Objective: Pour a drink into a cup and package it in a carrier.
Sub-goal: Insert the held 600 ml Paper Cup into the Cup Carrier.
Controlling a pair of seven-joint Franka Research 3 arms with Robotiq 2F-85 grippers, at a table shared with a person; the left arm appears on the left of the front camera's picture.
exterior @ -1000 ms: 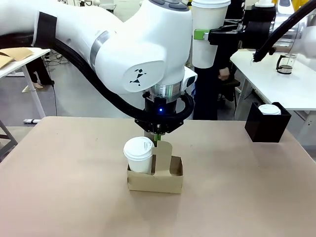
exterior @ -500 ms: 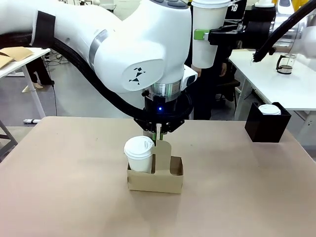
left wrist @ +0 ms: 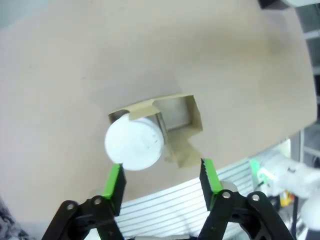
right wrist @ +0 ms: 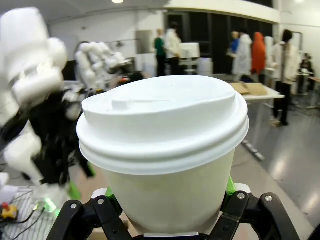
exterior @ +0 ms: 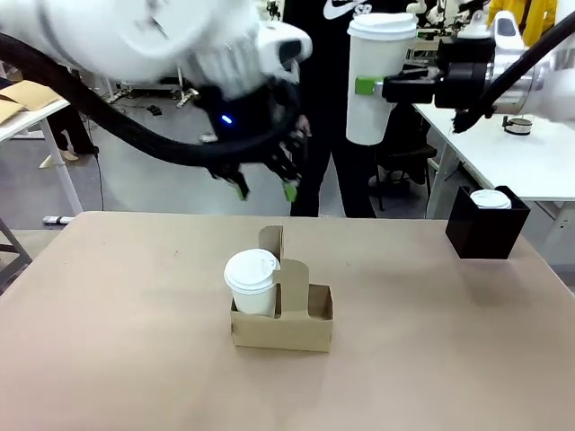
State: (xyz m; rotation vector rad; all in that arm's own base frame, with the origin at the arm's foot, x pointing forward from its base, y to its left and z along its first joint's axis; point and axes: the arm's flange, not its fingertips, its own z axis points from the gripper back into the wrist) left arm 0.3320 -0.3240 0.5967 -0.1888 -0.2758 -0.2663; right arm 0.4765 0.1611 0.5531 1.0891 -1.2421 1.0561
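Observation:
The brown cardboard carrier (exterior: 296, 328) stands mid-table, its handle panel upright. A white lidded cup (exterior: 252, 280) sits in its left slot; the right slot is empty. My left gripper (exterior: 264, 189) hangs open well above and behind the carrier, holding nothing. From the left wrist view, that cup's lid (left wrist: 133, 143) and the carrier (left wrist: 181, 120) lie far below the open left gripper (left wrist: 161, 180). My right gripper (exterior: 388, 87) is shut on a second white lidded cup (exterior: 375, 76), held upright high at the right. Close up, this cup (right wrist: 165, 145) stands in the right gripper (right wrist: 167, 202). The drink is hidden.
A black square box (exterior: 485, 232) at the table's right rear holds another lidded cup (exterior: 490, 198). A person in black (exterior: 319, 99) stands behind the far edge. A white neighbouring table (exterior: 503, 157) lies to the right. Bare tabletop surrounds the carrier.
My left gripper was shut on the carrier's handle panel, then let go, opened and rose up and to the left. The carrier and its cup stayed put. The right gripper's cup barely moved.

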